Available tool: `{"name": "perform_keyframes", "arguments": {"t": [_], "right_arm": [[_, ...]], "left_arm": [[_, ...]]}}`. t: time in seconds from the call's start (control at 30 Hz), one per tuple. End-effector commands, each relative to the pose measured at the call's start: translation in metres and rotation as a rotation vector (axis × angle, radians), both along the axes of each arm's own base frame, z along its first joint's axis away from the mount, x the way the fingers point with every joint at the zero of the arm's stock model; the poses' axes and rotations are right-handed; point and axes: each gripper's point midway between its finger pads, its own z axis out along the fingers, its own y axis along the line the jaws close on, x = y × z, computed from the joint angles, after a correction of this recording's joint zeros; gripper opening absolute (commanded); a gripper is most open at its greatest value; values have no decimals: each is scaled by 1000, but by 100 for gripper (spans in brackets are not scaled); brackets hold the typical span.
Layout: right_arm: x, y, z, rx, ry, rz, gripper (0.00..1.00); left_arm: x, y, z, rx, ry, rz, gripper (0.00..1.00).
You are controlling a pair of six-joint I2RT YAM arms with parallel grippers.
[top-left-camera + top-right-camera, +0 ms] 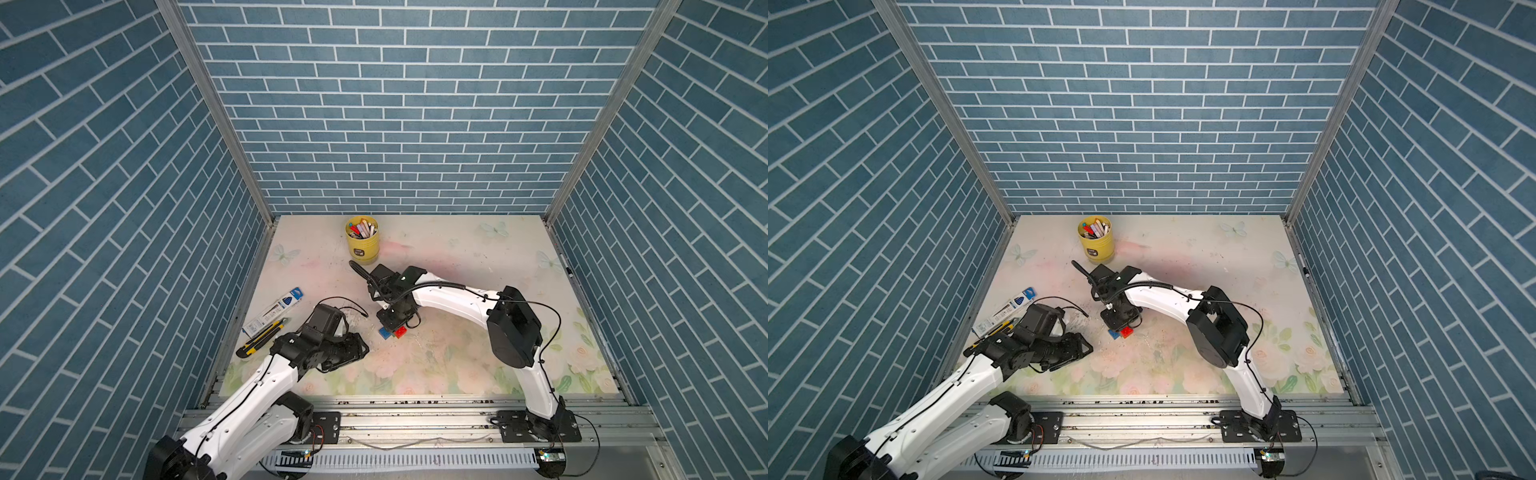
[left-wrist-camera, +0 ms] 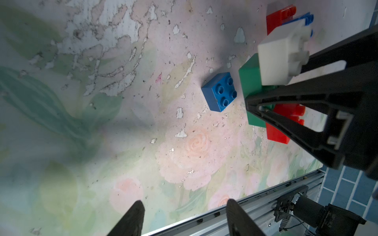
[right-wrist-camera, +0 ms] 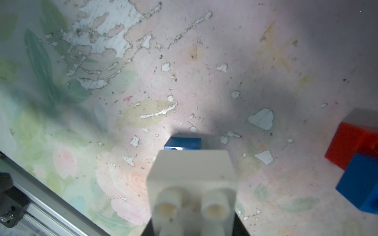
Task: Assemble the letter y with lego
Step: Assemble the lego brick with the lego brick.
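**Right end effector (image 1: 390, 321) clenched on the white brick (image 2: 280, 61), over one end of the green bar (image 2: 250, 81).**

From where I stand, the lego sits mid-bench (image 1: 457, 365), under the right arm's wrist. The white brick is pinched between the black fingers with its studs toward the wrist. It overlaps the green bar's end; whether the two touch I cannot tell. A red brick (image 2: 278, 132) sits at the bar's other end, so the letter y is only part built. A loose blue brick (image 2: 219, 92) lies just beside the bar, with a thin gap between them. A second red brick (image 3: 351, 143) and a second blue brick (image 3: 360, 183) sit together, touching, a little apart from the rest. The left end effector (image 2: 184, 204) hangs released and empty near the bricks, fingers spread. A yellow cup of pens (image 1: 361, 245) stands toward the back wall. A utility knife (image 1: 262, 338) and a pen box (image 1: 274, 309) lie along the bench's left edge.
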Motion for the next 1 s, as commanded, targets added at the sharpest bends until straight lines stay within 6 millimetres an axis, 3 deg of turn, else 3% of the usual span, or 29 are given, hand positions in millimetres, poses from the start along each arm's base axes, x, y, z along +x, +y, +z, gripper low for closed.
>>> {"name": "perform_keyframes", "arguments": {"t": [0.0, 0.33, 0.97], "right_arm": [[-5, 0, -3, -38, 20, -11, 32], [-12, 7, -23, -89, 47, 9, 32], [-14, -1, -52, -215, 2, 40, 32]], "left_arm": [[-6, 3, -5, 6, 33, 3, 66], [-5, 4, -10, 15, 42, 4, 66], [-6, 6, -16, 28, 57, 9, 65]]}}
